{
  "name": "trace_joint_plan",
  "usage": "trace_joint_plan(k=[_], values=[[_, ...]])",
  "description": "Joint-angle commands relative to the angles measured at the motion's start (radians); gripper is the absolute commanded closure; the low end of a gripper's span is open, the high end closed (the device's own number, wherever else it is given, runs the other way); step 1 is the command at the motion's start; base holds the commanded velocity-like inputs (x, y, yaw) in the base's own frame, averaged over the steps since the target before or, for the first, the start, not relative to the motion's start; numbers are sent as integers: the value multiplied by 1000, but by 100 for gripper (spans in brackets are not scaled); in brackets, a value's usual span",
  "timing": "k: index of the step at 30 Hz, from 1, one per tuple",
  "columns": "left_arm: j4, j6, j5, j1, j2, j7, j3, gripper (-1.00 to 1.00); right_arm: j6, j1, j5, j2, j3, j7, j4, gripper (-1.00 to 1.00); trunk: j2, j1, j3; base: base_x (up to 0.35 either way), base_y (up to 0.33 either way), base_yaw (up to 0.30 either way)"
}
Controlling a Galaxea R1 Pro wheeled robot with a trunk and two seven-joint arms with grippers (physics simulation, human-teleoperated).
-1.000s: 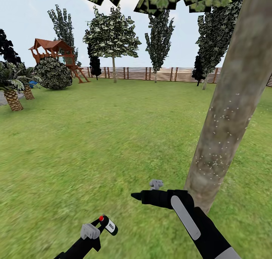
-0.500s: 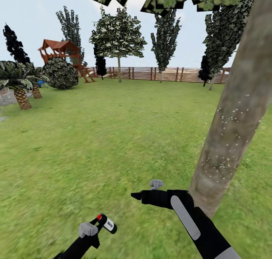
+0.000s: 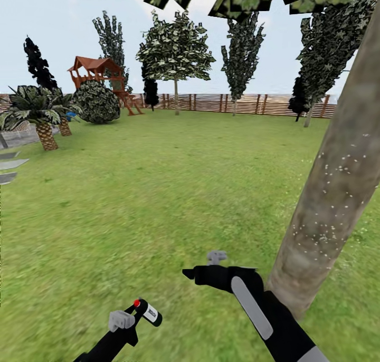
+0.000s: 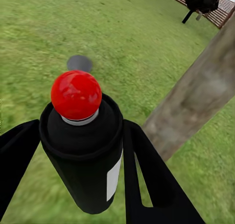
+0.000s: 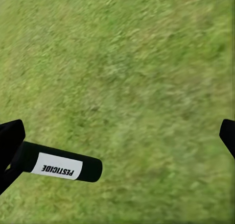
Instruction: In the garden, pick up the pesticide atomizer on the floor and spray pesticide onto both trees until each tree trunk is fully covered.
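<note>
The pesticide atomizer [image 3: 146,312] is a black can with a red button and a white label reading PESTICIDE. My left gripper [image 3: 138,315] is shut on it, low over the grass; the left wrist view shows the can [image 4: 83,150] between both fingers, red button left of the leaning tree trunk [image 4: 196,96]. That near trunk [image 3: 332,193] rises at the right, dotted with white pesticide specks [image 3: 316,230]. My right gripper [image 3: 192,273] hangs open beside its base, holding nothing. From the right wrist view the can [image 5: 58,166] lies below the open gripper [image 5: 117,136]. A second tree [image 3: 176,50] stands far back.
A slatted wooden fence [image 3: 253,104] closes the lawn at the back. Palms [image 3: 42,108], a round bush [image 3: 97,102] and a wooden playset [image 3: 100,72] stand at the far left, with grey paving slabs [image 3: 8,164] at the left edge. A grey disc [image 4: 79,63] sits just off the can's red button.
The whole view has swung left, so trunk, fence and playset sit further right in the picture. Both arms keep nearly the same pose, and the can stays in the left gripper.
</note>
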Motion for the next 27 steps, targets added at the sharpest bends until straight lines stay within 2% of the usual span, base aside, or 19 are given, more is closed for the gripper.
trace_joint_plan(k=[1, 9, 14, 19, 21, 23, 25, 27], values=[[1, -4, 11, -2, 1, -2, -5, 100, 3, -1, -5, 1, 1, -9, -1, -100, -2, 1, -2, 0, 0, 136], [2, -4, 11, -2, 2, 0, -4, 100, -1, 0, -5, 4, 1, -14, -2, -100, -2, 1, -2, 0, 0, 249], [2, -3, 12, -2, 1, 11, -4, 100, -23, 6, 1, 5, 7, -25, -2, -100, -2, 1, -2, 0, 0, 47], [0, -2, 11, -2, 1, 79, -4, 100, -150, 26, 30, 6, 80, -132, 0, -100, -2, 1, -2, 0, 0, 5], [-3, -2, 16, -2, 1, 125, -4, 100, -230, 67, 34, 4, 99, -186, 15, -100, -2, 1, -2, 0, 0, 1], [-5, -3, 38, -2, 1, 178, -4, 100, -346, 120, 37, -1, 109, -211, 86, -100, -2, 1, -2, 0, 0, 0], [-4, -4, 55, -2, 1, 226, -4, 100, -473, 151, 59, -3, 113, -219, 178, -100, -2, 1, -2, 0, 0, 0], [-5, -5, 61, -2, 1, 257, -4, 100, -534, 162, 83, -5, 115, -221, 225, -100, -2, 1, -2, 0, 0, 0]])
